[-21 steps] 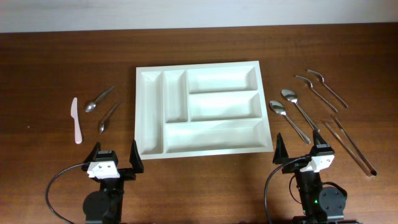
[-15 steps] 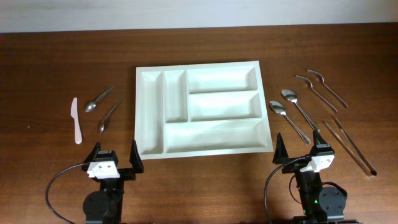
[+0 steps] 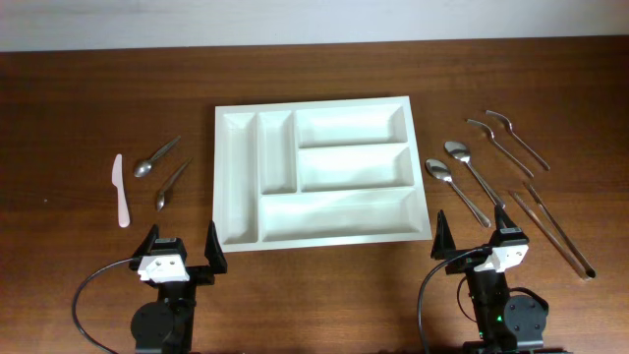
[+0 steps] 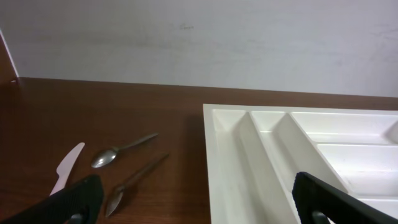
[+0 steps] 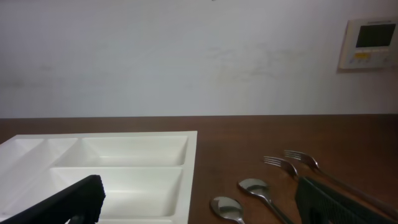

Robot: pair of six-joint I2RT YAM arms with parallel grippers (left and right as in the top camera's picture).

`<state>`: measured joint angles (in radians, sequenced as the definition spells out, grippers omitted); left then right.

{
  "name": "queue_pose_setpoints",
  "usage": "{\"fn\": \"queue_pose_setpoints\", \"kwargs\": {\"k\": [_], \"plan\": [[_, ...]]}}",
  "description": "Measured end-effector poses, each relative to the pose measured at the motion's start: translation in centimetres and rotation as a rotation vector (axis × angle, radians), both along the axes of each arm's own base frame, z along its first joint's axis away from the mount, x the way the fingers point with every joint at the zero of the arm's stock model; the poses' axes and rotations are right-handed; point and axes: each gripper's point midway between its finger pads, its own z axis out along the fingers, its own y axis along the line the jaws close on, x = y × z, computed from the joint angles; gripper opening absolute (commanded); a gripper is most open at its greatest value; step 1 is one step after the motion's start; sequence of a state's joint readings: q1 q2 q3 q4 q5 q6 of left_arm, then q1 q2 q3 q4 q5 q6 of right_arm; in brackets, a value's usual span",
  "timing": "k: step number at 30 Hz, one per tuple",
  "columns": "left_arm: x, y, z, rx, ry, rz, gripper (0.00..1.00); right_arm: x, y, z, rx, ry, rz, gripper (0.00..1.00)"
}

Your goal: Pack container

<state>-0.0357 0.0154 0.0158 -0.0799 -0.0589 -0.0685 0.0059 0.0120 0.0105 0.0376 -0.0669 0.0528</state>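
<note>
**Container flat at mid-table, both grippers parked with fingers apart**

The left gripper [image 3: 182, 248] hangs well above the near edge of the table [image 3: 324, 295], its two dark fingers [image 4: 74, 202] spread wide and holding nothing. The right gripper [image 3: 475, 239] sits the same way at the near right, jaws apart and holding nothing.

Just beyond the left gripper, and a little toward the centre, lies the near left corner of the container [image 3: 314, 102]. This white tray lies flat in the middle of the table. Two narrow compartments run front to back on its left side, and three long ones lie crosswise to their right. In the left wrist view its left rim [image 4: 214, 162] runs away between the fingers.

All the cutlery lies on the wood outside the tray. To its left are two small spoons, one [image 3: 173, 184] near the left rim and the other [image 3: 155, 158] just beyond it. A white plastic knife [image 3: 120, 192] lies further out. To the right of the tray two larger spoons [image 3: 454, 190] [image 3: 477, 175] lie side by side. Two forks [image 3: 499, 145] [image 3: 516, 136] lie past them toward the far right. A pair of long thin metal sticks [image 3: 555, 231] lies nearest the right gripper's outer side.
</note>
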Motion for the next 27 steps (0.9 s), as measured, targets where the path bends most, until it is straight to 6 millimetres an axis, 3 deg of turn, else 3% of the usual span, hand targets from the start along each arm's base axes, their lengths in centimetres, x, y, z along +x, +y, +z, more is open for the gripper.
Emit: {"fn": "queue_pose_setpoints", "kwargs": {"k": [27], "plan": [[0.00,0.00,0.00,0.000,0.000,0.000,0.99,0.01,0.00,-0.28,0.000,0.011,0.000,0.99]]}}
